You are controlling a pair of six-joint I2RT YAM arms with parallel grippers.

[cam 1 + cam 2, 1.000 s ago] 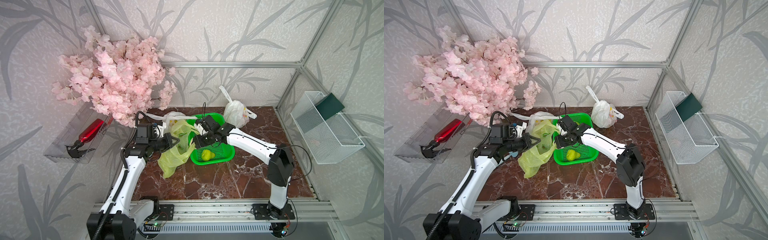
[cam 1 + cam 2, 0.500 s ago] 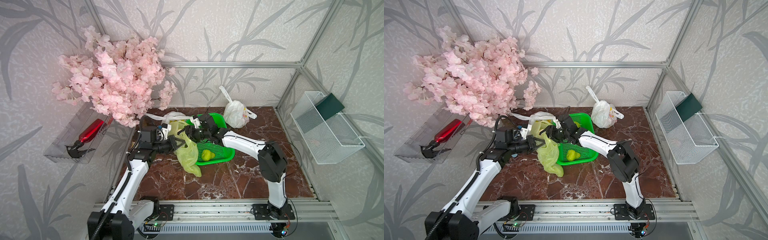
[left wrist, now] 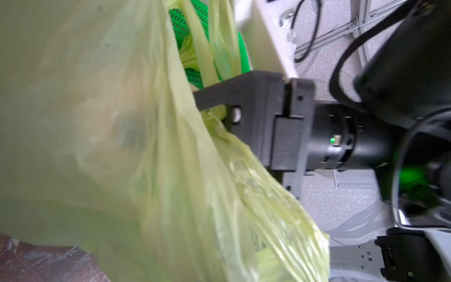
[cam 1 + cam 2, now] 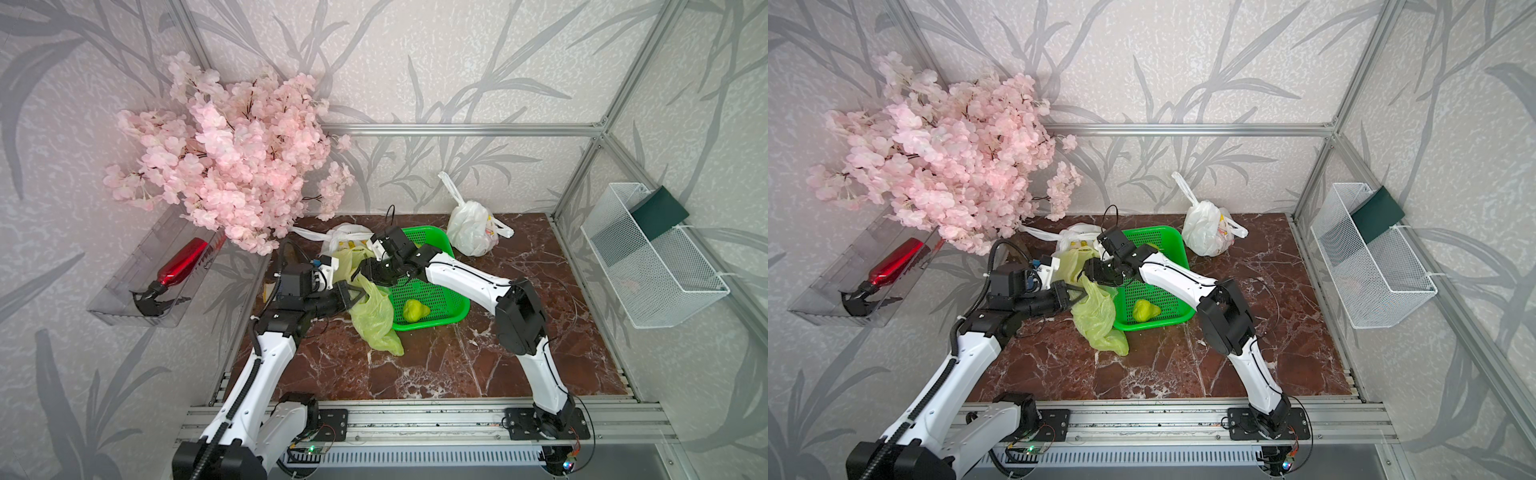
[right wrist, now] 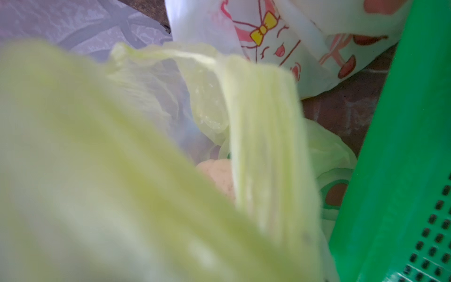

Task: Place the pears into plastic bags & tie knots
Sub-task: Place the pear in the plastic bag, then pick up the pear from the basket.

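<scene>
A translucent yellow-green plastic bag [image 4: 376, 320] hangs limp over the left rim of the green mesh basket [image 4: 440, 311]. My left gripper [image 4: 356, 294] is shut on its upper part; in the left wrist view the bag [image 3: 122, 146] hides the jaws. My right gripper [image 4: 362, 272] holds a pear at the bag's mouth, with a bunched strip of the bag running along one finger [image 3: 214, 96]. Two green pears lie in the basket. A knotted white bag [image 4: 471, 228] sits at the back right. Another rabbit-print white bag [image 5: 268, 36] lies left of the basket's back end.
Pink blossom branches [image 4: 232, 166] overhang the back left corner. A clear shelf with a red bottle [image 4: 178, 266] is on the left wall, and a white wire basket [image 4: 652, 270] on the right wall. The aluminium rail [image 4: 415, 419] runs along the front.
The left gripper still holds the yellow-green bag at the basket's left rim. The right gripper has moved left to the bag's top.
</scene>
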